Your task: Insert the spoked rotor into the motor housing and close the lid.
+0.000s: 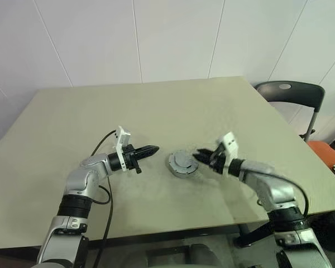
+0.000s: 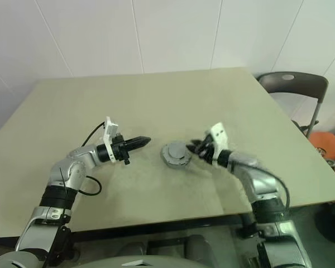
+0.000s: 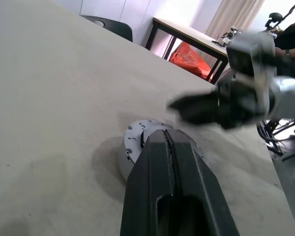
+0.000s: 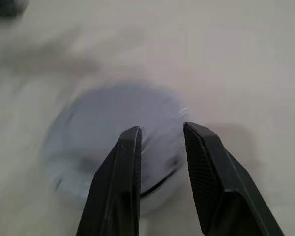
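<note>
The motor housing (image 1: 182, 163) sits on the bench (image 1: 156, 106) between my two grippers, its top covered by the lid (image 2: 174, 152). My left gripper (image 1: 154, 149) hovers beside it, jaws pressed together. My right gripper (image 4: 162, 142) faces it, jaws partly spread on nothing. I judge insertion and closing essentially done; seating cannot be confirmed.

The left pincer (image 1: 154, 149) is held level with its fingers pressed fully together, pointed inward toward the right arm. The right pincer (image 1: 200, 157) is angled slightly downward and inward, its fingers (image 4: 119, 182) parted by a narrow gap with nothing gripped between them.
</note>
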Robot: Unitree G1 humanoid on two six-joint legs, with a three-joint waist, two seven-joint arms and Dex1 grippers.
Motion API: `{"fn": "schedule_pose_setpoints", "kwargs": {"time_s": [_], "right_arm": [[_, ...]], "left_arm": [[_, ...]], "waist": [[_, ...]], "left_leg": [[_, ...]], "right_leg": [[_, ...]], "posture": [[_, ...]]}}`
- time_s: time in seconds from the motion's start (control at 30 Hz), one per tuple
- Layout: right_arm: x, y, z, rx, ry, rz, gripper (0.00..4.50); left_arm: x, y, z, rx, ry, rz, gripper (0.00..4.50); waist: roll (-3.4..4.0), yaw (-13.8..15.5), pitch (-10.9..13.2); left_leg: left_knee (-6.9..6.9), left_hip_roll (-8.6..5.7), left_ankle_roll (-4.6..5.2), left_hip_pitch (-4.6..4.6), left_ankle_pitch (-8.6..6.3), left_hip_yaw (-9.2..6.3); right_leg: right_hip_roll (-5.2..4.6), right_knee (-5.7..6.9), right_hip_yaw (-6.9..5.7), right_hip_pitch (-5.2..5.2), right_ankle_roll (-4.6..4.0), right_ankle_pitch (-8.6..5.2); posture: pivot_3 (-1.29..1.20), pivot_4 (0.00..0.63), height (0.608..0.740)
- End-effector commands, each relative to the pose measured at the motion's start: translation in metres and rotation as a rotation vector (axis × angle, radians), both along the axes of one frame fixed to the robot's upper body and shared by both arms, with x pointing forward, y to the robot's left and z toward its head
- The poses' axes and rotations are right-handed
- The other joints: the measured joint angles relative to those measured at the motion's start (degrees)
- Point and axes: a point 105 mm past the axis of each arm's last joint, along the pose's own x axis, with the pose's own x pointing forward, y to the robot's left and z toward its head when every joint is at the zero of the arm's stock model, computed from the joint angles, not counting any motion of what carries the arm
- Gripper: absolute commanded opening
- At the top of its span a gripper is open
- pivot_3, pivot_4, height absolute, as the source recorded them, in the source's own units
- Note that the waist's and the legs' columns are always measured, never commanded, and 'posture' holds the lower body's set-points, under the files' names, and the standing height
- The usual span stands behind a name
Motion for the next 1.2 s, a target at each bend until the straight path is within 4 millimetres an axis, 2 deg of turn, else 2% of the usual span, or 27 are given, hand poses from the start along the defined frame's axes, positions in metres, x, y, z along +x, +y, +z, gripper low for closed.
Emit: {"fn": "schedule_pose_setpoints", "kwargs": {"time_s": [0.03, 0.33, 0.43, 0.57, 0.63, 0.77, 0.87, 1.07, 1.2], "right_arm": [[0.007, 0.006, 0.020, -0.005, -0.090, 0.037, 1.40], [0.023, 0.004, 0.027, 0.078, -0.072, -0.048, 1.40], [0.023, 0.007, 0.031, 0.134, -0.033, -0.038, 1.40], [0.017, 0.013, 0.046, 0.232, 0.011, 0.029, 1.40], [0.011, 0.016, 0.050, 0.223, 0.010, 0.086, 1.40], [0.008, 0.023, 0.040, 0.061, -0.088, 0.136, 1.40], [0.011, 0.027, 0.040, 0.018, -0.147, 0.150, 2.00], [0.021, 0.031, 0.028, -0.025, -0.122, 0.132, 4.00], [0.021, 0.031, 0.025, -0.024, -0.108, 0.142, 4.00]], "left_arm": [[0.003, -0.003, 0.013, 0.001, -0.060, -0.008, 0.00], [0.003, -0.002, 0.011, 0.000, -0.059, 0.005, 0.00], [0.003, -0.002, 0.011, 0.000, -0.059, 0.007, 0.00], [0.003, -0.003, 0.012, -0.002, -0.060, 0.005, 0.00], [0.003, -0.003, 0.013, -0.004, -0.060, 0.003, 0.00], [0.004, -0.003, 0.013, -0.005, -0.060, 0.003, 0.00], [0.004, -0.004, 0.013, -0.005, -0.061, 0.003, 0.00], [0.004, -0.005, 0.012, -0.009, -0.063, 0.008, 0.00], [0.004, -0.002, 0.012, -0.009, -0.065, 0.018, 0.00]], "waist": [[-0.05, -0.02, 0.02], [-0.06, 0.33, 0.02], [-0.06, 0.83, 0.02], [-0.06, 1.41, 0.02], [-0.06, 1.60, 0.02], [-0.08, 1.55, 0.02], [-0.08, 1.45, 0.02], [-0.08, 1.48, 0.01], [-0.08, 1.58, 0.01]], "left_leg": [[0.02, 0.00, 0.00, 0.03, 0.00, 0.00], [0.03, 0.00, -0.01, 0.01, 0.00, -0.05], [0.03, 0.00, -0.01, 0.00, 0.00, -0.05], [0.03, 0.01, -0.01, 0.03, 0.00, -0.06], [0.03, 0.00, -0.01, 0.02, 0.00, -0.05], [0.03, -0.03, 0.00, 0.00, 0.00, -0.03], [0.03, -0.04, 0.00, 0.01, 0.00, -0.02], [0.09, -0.04, -0.01, 0.03, 0.01, -0.02], [0.09, -0.04, -0.01, 0.01, 0.01, -0.05]], "right_leg": [[0.00, 0.01, 0.01, 0.03, -0.01, 0.00], [-0.01, 0.03, 0.00, 0.01, -0.04, 0.02], [-0.01, 0.02, 0.00, 0.01, -0.04, 0.02], [0.01, 0.06, -0.01, 0.00, -0.06, 0.03], [0.01, 0.06, -0.01, 0.00, -0.06, 0.03], [-0.02, 0.02, -0.01, 0.01, -0.05, 0.02], [0.00, 0.04, -0.01, 0.01, -0.05, 0.02], [0.00, 0.09, -0.01, 0.02, -0.06, 0.03], [-0.01, 0.08, -0.01, 0.01, -0.06, 0.03]], "posture": [[0.00, 0.000, 0.740], [0.00, 0.000, 0.740], [0.00, 0.000, 0.740], [0.00, 0.000, 0.740], [0.00, 0.000, 0.740], [0.00, 0.000, 0.740], [0.00, 0.000, 0.740], [0.00, 0.000, 0.740], [0.00, 0.000, 0.740]]}}
